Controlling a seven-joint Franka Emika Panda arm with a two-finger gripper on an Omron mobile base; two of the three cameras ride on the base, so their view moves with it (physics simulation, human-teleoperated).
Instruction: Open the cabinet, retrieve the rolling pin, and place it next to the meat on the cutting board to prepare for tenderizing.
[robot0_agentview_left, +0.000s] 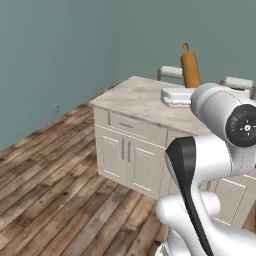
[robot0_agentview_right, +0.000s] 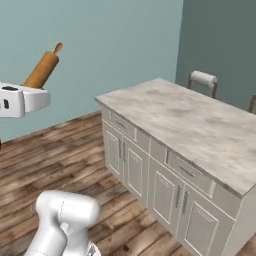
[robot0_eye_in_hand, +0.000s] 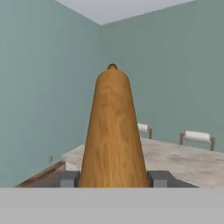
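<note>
Pin's in hand: gripper has both fingertips clamped on the rolling pin near its lower end, barrel sticking up and fwd, far knob on top. Held high, prob. to carry it clear of the worktop during transit. Ahead and below the gripper, left to right: wood floor, island counter w/ drawers and doors, two chair backs beyond it. Counter edge is the main thing to clear. Cutting board, meat: can't tell where.

Flat, even rendered light — no glare.
Shadows stayed faint; edges looked soft and slightly pixelated, without lens distortion.
</note>
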